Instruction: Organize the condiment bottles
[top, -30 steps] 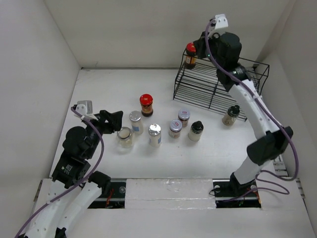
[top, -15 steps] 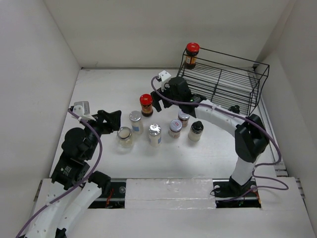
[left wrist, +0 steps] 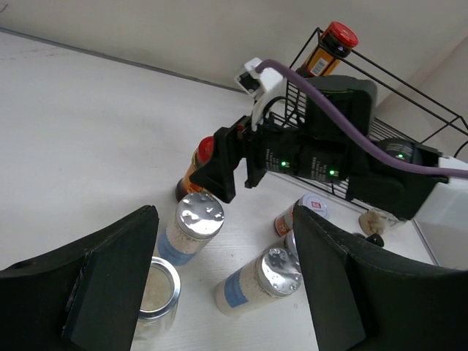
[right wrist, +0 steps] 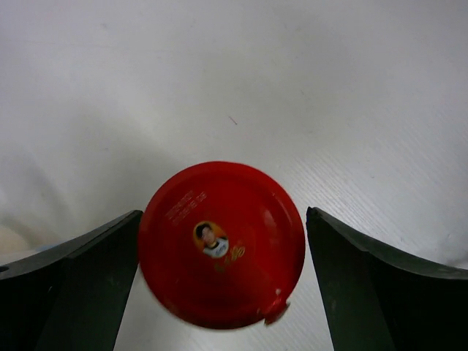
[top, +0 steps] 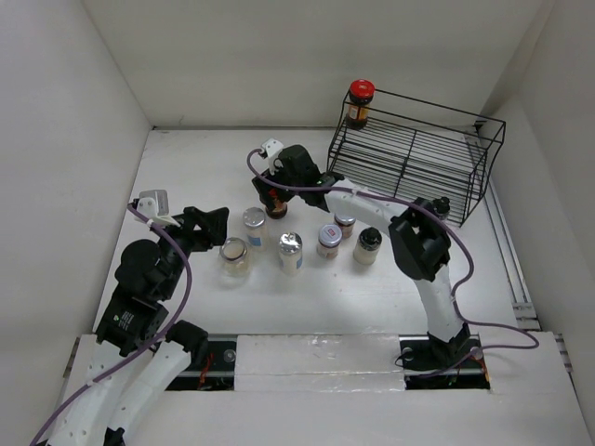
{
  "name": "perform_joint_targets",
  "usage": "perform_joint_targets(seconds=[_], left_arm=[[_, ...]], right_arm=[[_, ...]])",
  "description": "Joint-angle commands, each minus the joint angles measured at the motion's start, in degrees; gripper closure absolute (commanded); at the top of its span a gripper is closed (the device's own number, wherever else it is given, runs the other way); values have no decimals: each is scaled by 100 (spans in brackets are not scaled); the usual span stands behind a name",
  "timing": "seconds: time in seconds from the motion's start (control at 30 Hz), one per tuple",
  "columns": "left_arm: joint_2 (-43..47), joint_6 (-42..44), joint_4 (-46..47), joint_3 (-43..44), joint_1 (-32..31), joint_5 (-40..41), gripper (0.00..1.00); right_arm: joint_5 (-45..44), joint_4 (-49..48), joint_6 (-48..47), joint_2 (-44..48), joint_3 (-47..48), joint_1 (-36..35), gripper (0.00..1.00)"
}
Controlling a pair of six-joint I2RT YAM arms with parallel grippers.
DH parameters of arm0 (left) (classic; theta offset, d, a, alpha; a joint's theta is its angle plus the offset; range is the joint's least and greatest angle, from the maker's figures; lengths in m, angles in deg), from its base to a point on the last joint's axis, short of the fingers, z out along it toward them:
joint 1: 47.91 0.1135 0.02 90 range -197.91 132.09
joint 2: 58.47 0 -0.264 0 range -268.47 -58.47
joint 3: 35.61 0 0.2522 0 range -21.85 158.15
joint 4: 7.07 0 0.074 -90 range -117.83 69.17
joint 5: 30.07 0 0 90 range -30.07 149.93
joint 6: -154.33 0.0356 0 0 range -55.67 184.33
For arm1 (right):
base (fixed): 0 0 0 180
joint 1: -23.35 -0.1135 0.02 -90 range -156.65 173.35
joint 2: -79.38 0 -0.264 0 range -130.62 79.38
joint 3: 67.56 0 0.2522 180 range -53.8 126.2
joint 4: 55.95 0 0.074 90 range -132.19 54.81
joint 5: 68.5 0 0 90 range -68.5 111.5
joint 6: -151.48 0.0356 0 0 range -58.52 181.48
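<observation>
A dark red-lidded jar [right wrist: 221, 245] stands on the table between the fingers of my open right gripper [right wrist: 221, 292], which is tilted over it [top: 271, 190]. The lid is centred between the two fingers. A second red-lidded jar [top: 360, 100] stands on the top left corner of the wire rack [top: 418, 153]. My left gripper [left wrist: 227, 285] is open and high, holding nothing. It faces two silver-lidded jars [left wrist: 199, 219] [left wrist: 272, 270] and a silver-rimmed jar with a pale top [left wrist: 157, 292]. Labelled-lid jars [top: 329, 239] [top: 345, 221] and a black-lidded one [top: 368, 244] stand further right.
Another black-lidded jar [top: 439, 206] shows partly behind the right arm, in front of the rack. The right arm stretches across the table above the row of jars. White walls close in the table on the left, back and right.
My right gripper has come away from the rack, where the red-lidded jar stays, swung left and down over the other red-lidded jar, and opened. The left gripper has widened slightly.
</observation>
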Motion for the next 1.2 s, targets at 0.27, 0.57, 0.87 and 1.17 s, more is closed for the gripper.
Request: perform_joint_targets(seconds=[0.27, 0.57, 0.87, 1.17], left_arm=[[-1, 81, 234, -27, 18, -170, 30], [-54, 81, 234, -27, 18, -231, 30], [-54, 81, 234, -27, 18, -188, 30], [-106, 81, 234, -27, 18, -248, 30]], right_arm=[[-391, -382, 99, -264, 442, 13, 40], [-251, -1209, 266, 1518, 36, 293, 52], [-224, -577, 266, 2382, 791, 1776, 51], [-4, 574, 442, 1381, 2987, 3317, 51]])
